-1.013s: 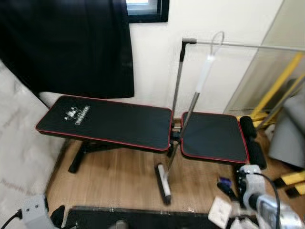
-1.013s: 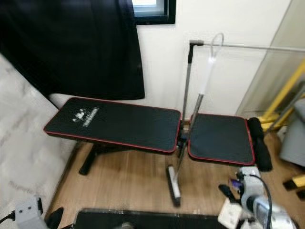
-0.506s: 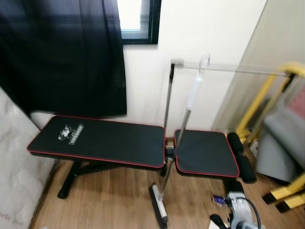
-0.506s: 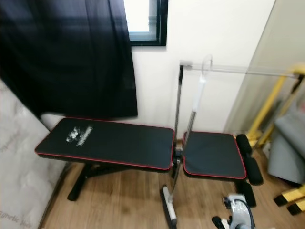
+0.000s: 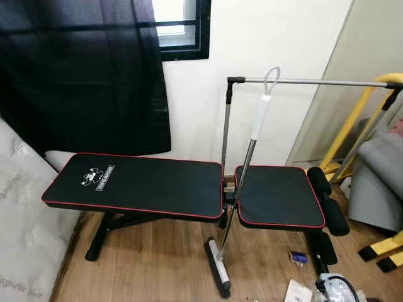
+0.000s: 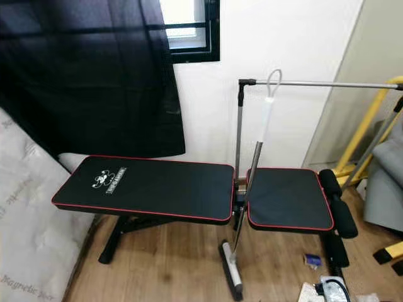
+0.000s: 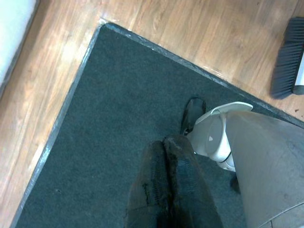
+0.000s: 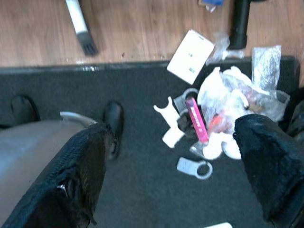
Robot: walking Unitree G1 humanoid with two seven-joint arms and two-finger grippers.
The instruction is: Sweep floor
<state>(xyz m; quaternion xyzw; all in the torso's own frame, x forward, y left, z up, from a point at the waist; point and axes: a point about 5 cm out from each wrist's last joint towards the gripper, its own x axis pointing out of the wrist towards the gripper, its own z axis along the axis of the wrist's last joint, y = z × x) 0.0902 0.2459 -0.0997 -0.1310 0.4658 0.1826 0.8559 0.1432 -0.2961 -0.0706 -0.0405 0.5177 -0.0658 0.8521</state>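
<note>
1. At my nine o'clock a pale quilted mattress (image 5: 22, 220) leans at the edge of the wooden floor (image 5: 164, 264).
2. My left gripper (image 7: 167, 151) hangs over a dark grey floor mat (image 7: 104, 133), its two black fingers pressed together with nothing between them.
3. Ahead, around eleven o'clock, a black curtain (image 5: 82, 75) covers part of a dark-framed window (image 5: 182, 28).
4. Below it stands a long black padded weight bench with red piping (image 5: 138, 185); its shorter seat pad (image 5: 277, 196) lies toward one o'clock.
5. At twelve o'clock the broom with a silver pole and white grip (image 5: 242, 170) stands tilted, its looped top in front of a metal clothes rail (image 5: 315, 81), its black brush head (image 5: 216, 267) resting on the floor just in front of the bench.
6. My right gripper (image 8: 180, 166) hangs with its black fingers (image 8: 80, 161) wide apart, holding nothing.
7. Beneath it, on the mat, lies a heap of litter (image 8: 213, 118): white plastic scraps, crumpled clear wrapping and a pink stick (image 8: 196, 120).
8. A white card (image 8: 191, 56) lies at the mat's edge.
9. At two o'clock stand yellow bars (image 5: 352, 126) and a grey seat (image 5: 376, 182).
</note>
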